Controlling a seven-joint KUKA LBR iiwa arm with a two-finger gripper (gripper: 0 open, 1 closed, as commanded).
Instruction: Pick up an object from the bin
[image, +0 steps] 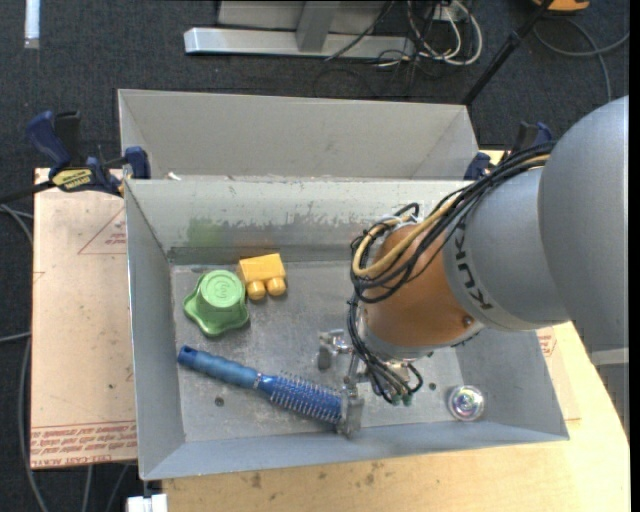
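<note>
My gripper (341, 381) hangs low over the bin floor, right of centre, beneath the orange wrist cover. Its two metal fingers stand apart, one fingertip (329, 348) farther back, the other at the front. The front one sits right at the bristle end of a blue hairbrush (262, 384), which lies slanted across the front of the bin with its handle pointing left. Nothing shows between the fingers.
A green lobed cup (217, 301) and a yellow toy block (263, 275) lie at the back left. A small shiny round thing (465, 402) rests at the front right, close to the bin wall. The arm covers the right side.
</note>
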